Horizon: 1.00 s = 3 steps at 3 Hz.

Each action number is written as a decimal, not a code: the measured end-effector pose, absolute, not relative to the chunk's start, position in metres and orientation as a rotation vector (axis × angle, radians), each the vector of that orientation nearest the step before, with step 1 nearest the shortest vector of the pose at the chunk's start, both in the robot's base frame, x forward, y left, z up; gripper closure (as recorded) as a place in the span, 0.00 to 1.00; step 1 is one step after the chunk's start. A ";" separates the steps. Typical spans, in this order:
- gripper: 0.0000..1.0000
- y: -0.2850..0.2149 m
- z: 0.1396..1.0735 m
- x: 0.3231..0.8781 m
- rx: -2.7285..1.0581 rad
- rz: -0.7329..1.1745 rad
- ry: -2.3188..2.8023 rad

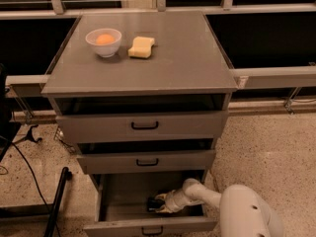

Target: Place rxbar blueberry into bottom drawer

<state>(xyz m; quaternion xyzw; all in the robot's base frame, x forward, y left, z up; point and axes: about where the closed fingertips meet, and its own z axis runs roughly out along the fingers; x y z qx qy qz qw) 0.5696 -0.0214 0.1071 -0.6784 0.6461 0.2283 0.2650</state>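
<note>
gripper: my gripper (159, 204) is down inside the pulled-out bottom drawer (117, 227), low over the floor and toward its right side, with the arm reaching in from the right.
grip state: honestly can't tell from here whether it's clamped or has let go, it's too dark down there.
rxbar blueberry: the dark bit (151, 203) right at the gripper's tip looks like the bar to me, so it's inside the drawer. Can't say whether it's resting on the floor.
how it'll handle: my guess is light, flat, a bit bendy, with a slick wrapper. A short drop shouldn't hurt it. Best hold is across the narrow width near the middle, so it doesn't swing or slide out.
cabinet top: white bowl (103, 41) with something orange in it and a yellow sponge (141, 47) just beside it, neither involved.
where I'm at: pretty much the last step, I think. What's left is letting go, if it hasn't already, and backing out without clipping the middle drawer (146, 162) overhead.
</note>
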 end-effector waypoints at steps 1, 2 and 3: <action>0.58 -0.021 0.107 0.570 -1.833 0.617 1.746; 0.27 -0.021 0.107 0.570 -1.833 0.617 1.746; 0.04 -0.021 0.107 0.570 -1.833 0.617 1.746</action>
